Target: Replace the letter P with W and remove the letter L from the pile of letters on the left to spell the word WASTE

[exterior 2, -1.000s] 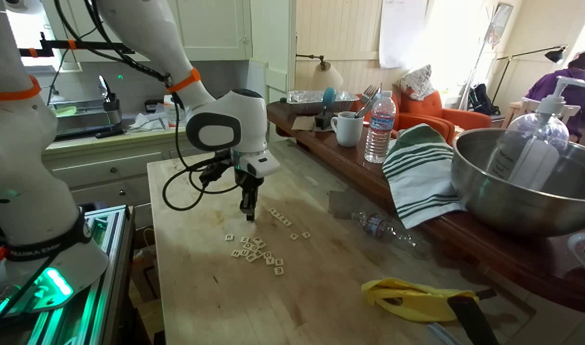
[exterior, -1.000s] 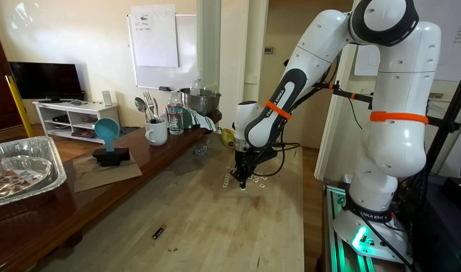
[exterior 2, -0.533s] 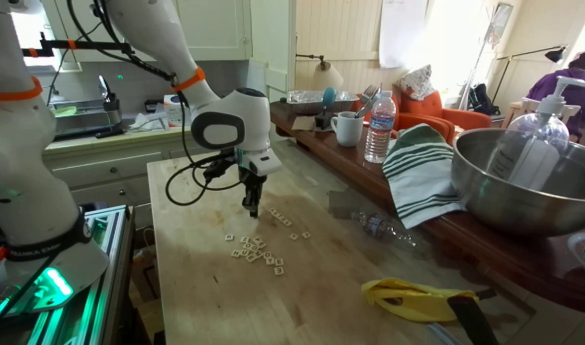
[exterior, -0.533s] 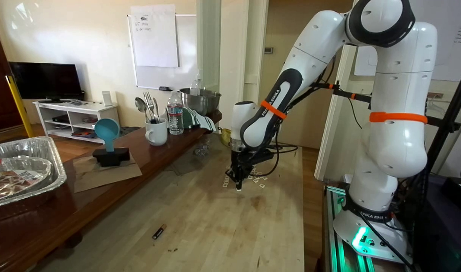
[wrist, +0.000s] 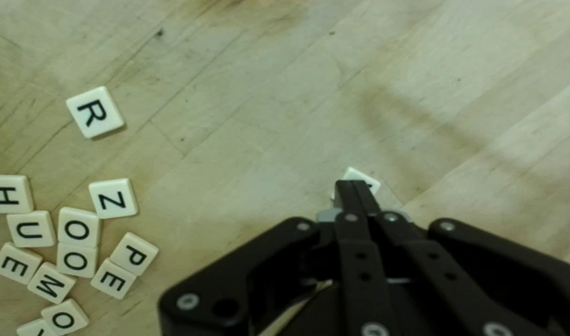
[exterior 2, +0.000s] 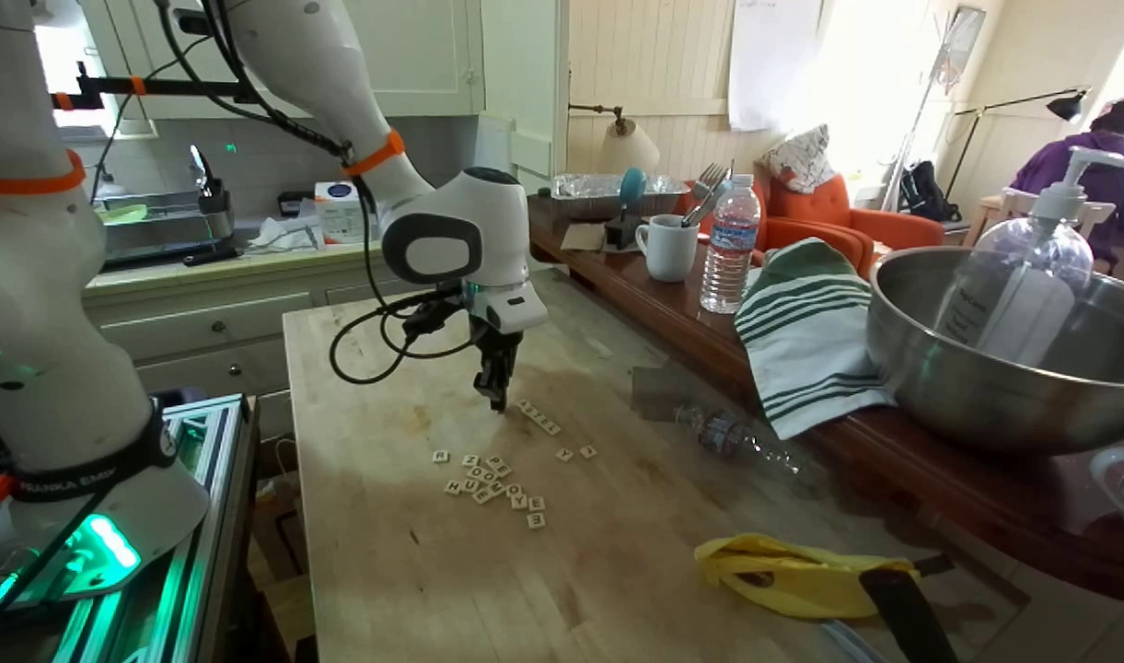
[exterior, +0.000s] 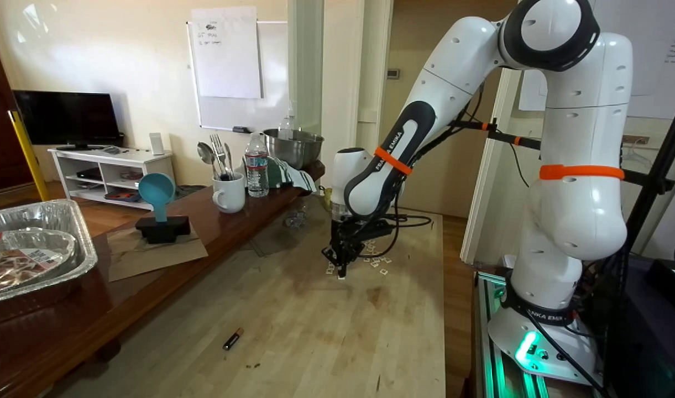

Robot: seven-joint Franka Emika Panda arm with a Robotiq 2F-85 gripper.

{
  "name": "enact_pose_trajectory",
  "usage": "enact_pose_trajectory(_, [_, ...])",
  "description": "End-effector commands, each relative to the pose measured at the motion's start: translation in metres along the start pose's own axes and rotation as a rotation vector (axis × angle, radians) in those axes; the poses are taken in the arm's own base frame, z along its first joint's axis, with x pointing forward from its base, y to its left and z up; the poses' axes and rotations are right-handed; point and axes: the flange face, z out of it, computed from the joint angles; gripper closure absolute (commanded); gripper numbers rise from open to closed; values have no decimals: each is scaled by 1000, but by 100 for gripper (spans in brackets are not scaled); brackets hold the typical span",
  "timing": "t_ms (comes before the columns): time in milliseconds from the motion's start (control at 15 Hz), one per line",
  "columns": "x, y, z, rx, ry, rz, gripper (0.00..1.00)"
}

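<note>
Half-hidden tile [wrist: 357, 175] on tbl [wrist: 266, 144], directly under claw [wrist: 352, 183] tips; part of its face + a bit of dark mark visible, letter unreadable. Claw closed, fingers side by side & touching, pointing down. Contact w/ tile: can't tell.

In an exterior view, row of tiles [exterior 2: 538, 417] just beside claw, approx. 3–4 o'clock, running toward 4; letters too small to read reliably. Two lone tiles [exterior 2: 564, 454] near it, approx. 4 o'clock from claw.

Wrist view, from half-hidden tile: P tile [wrist: 134, 254] well apart, 8–9 o'clock, touching an E tile [wrist: 113, 279] on its 7 o'clock side. Z tile [wrist: 113, 198] at 9. R tile [wrist: 95, 112] by itself, 9–10. H tile [wrist: 8, 194] farther out, 9.

Farther, from claw, in an exterior view: battery [exterior: 233, 339] at 8 o'clock; white mug [exterior: 229, 196] w/ cutlery [exterior: 206, 153] at 10, on dk wood ledge [exterior: 221, 229]; water btl [exterior: 257, 168] just beside mug. In an exterior view: yellow bag [exterior 2: 801, 580] at 4, steel bowl [exterior 2: 939, 378] at 3 w/ pump btl [exterior 2: 1022, 299] inside.
</note>
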Motion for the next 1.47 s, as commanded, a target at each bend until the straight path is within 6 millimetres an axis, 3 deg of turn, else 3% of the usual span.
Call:
enact_pose_trajectory(0, [3, -12, 9, 13, -8, 54, 100])
enact_pose_trajectory(1400, [14, -20, 9, 35, 28, 178, 100])
